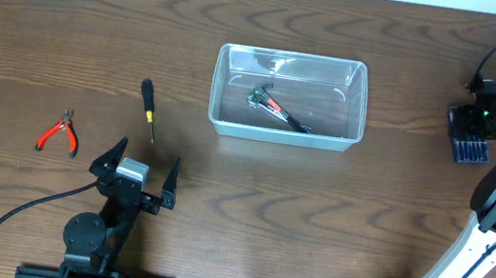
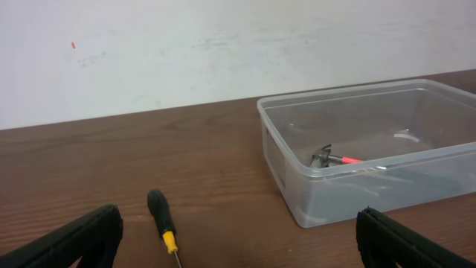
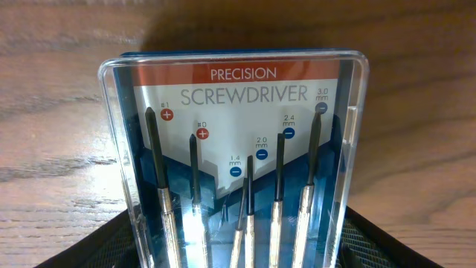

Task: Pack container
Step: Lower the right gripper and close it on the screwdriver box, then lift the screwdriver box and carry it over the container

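Note:
The clear plastic container (image 1: 218, 87) stands at the table's centre, with a small hammer (image 1: 276, 107) with a red and black handle inside. It also shows in the left wrist view (image 2: 372, 195) at the right, hammer (image 2: 332, 158) inside. A screwdriver (image 1: 148, 107) with a black handle and yellow collar lies left of the container. My left gripper (image 1: 135, 174) is open and empty, just in front of the screwdriver (image 2: 163, 220). My right gripper (image 1: 477, 119) at the far right is shut on a clear case of precision screwdrivers (image 3: 234, 149), its fingers against both sides.
Red-handled pliers (image 1: 60, 132) lie to the left of the screwdriver. The left arm's black cable (image 1: 17, 214) loops over the table's front left. A white wall runs along the far edge of the table.

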Tool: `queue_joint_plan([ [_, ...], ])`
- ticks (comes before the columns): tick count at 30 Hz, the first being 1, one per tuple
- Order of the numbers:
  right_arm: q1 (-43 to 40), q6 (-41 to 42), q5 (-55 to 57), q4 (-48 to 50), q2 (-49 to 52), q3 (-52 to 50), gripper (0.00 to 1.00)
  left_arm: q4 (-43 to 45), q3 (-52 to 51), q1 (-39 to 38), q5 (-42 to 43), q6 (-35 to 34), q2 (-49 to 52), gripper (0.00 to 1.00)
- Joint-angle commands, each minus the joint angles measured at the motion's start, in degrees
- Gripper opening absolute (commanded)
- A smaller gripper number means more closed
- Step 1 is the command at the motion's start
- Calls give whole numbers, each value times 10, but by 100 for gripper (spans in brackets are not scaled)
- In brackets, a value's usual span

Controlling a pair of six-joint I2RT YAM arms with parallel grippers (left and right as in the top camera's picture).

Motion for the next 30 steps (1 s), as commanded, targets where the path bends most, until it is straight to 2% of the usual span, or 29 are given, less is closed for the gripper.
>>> queue_joint_plan([
  [1,4,8,-10,-6,7,27,49,-15,-13,2,14,-5,-3,98],
  [6,15,8,-10,-12,7,39,44,-14,-13,2,14,-5,-3,99],
  [14,45,8,-10,-32,7,73,45,-14,-13,2,14,-5,-3,98],
  [30,161,8,-11,-118,7,268,45,-15,-13,2,14,-5,-3,98],
])
